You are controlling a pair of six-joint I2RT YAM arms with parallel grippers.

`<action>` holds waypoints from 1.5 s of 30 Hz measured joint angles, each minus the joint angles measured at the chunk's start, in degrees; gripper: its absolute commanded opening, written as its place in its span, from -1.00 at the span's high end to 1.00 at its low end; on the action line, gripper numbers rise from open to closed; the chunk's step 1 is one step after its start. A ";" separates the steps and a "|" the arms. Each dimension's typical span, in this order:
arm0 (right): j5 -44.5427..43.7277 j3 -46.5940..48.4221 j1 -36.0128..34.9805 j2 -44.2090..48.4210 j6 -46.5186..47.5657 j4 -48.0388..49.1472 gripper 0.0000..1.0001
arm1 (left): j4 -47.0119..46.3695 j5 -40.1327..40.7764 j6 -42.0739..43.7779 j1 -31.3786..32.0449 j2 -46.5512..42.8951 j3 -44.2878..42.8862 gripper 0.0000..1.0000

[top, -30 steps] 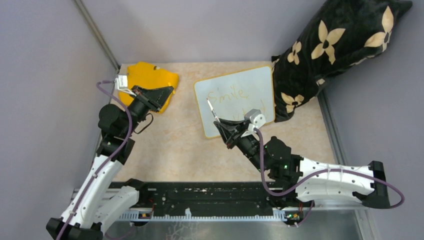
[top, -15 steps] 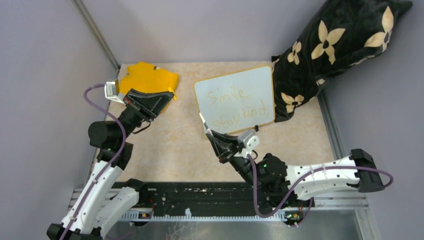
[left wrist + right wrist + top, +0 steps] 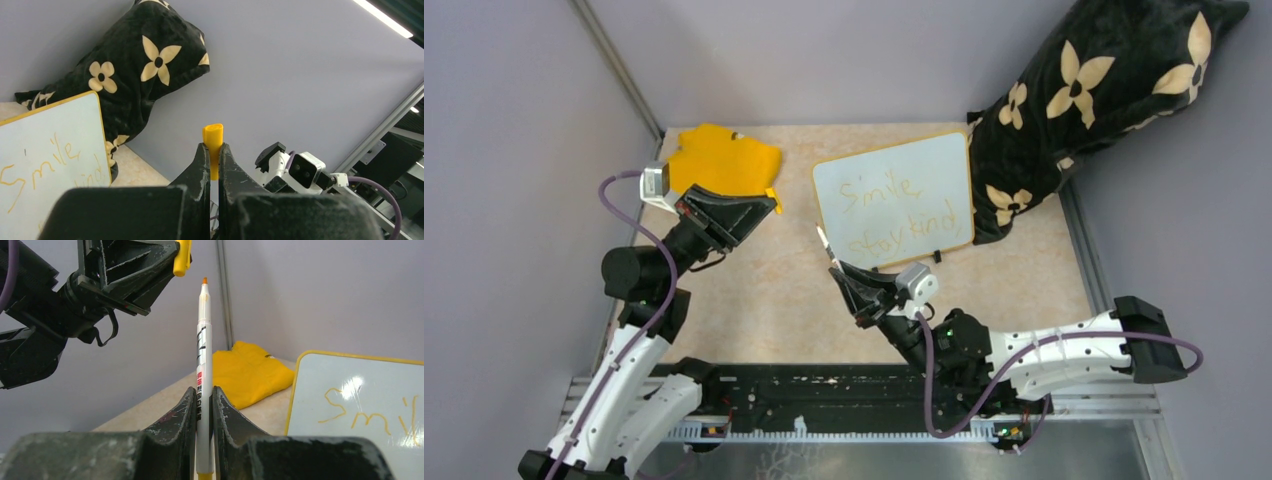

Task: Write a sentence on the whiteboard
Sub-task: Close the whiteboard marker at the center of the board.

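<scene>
Top external. The whiteboard is a glossy white rectangle with a thin yellow rim and rounded corners. It sits on the far right part of the mottled beige table, and its right edge touches a black plush cushion with cream flower shapes. The sentence is in thin orange handwriting on two lines, "Smile" above "Stay kind". A crumpled yellow cloth lies at the far left, apart from the board. The right gripper is just off the board's near left corner, clamped on a slim white marker whose tip points away from the arm. The left gripper is at the cloth's near right edge with its jaws together; what they hold is not resolvable here.

Left wrist. Two matte black fingers pinch a small yellow cap, which stands upright and projects past the tips. The board with part of its writing shows at the left, with the cushion behind it.

Right wrist. The scuffed black jaws grip the marker barrel, which carries black and red print. Its orange nib is bare. The cloth and the board's left corner lie beyond it.

Versus earlier. One second ago the right arm lay over the board and covered the lower line; it has now withdrawn toward the bases and both lines are exposed. The left gripper has shifted slightly toward the bases.
</scene>
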State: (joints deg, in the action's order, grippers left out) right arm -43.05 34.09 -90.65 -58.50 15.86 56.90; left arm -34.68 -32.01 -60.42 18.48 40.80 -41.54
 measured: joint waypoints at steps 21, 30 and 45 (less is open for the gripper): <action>7.85 -0.61 0.00 -1.16 -6.49 -0.42 1.00 | 0.44 -5.55 0.04 0.09 -2.67 -0.94 1.00; 9.81 0.31 0.00 -3.43 -7.56 -0.85 1.00 | 0.46 -6.62 -0.04 0.17 -2.67 -1.29 1.00; 9.77 1.73 0.00 -6.05 -7.52 -0.28 1.00 | 0.76 -6.73 -0.44 0.17 -2.67 -1.29 1.00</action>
State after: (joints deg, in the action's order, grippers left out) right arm -33.28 35.81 -90.65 -64.55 8.34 56.62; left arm -33.91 -38.74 -60.86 18.65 38.13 -42.83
